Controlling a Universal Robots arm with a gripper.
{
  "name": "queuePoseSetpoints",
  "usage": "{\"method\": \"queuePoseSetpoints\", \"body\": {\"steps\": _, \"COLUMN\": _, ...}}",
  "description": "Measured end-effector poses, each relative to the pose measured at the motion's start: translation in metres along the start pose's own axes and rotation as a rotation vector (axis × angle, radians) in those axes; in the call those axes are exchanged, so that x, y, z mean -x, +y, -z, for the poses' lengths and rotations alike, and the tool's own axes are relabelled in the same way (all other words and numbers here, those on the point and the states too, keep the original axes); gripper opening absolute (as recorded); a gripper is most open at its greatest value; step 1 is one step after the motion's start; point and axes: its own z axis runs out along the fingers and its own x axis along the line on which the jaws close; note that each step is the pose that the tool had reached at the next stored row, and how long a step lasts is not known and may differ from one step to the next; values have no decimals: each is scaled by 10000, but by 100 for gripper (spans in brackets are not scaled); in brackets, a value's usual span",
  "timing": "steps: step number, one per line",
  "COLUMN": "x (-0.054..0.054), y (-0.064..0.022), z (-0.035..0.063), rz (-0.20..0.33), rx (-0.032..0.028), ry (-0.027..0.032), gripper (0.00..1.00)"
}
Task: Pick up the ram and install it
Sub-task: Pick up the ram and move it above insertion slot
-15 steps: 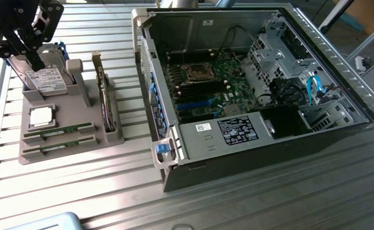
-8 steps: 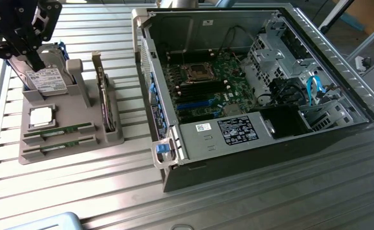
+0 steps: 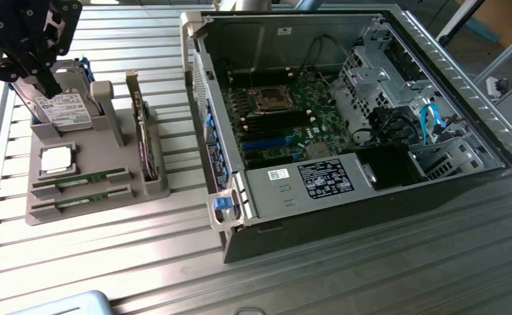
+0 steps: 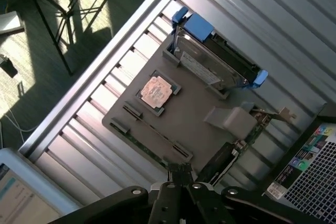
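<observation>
Wrist view: end effector (image 4: pixel 181 171) partly cropped

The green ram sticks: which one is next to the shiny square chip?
The ram stick in the inner slot, beside the chip. The other stick sits in the slot at the edge of the tray.

Ribbed silver metal bench (image 3: pixel 344 275) gives off a soft sheen; blocky grey plastic tray (image 3: pixel 103 156) looks matt and smooth; narrow green circuit-board ram (image 3: pixel 79 179), matt; open computer case (image 3: pixel 269 191), bare dull sheet metal.
</observation>
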Motion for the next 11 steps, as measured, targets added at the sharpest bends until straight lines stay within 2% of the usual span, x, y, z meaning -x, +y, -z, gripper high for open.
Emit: {"method": "queuePoseSetpoints", "body": {"steps": 11, "x": 0, "y": 0, "z": 0, "rz": 1229, "rx": 12, "ry": 47, "gripper": 10}}
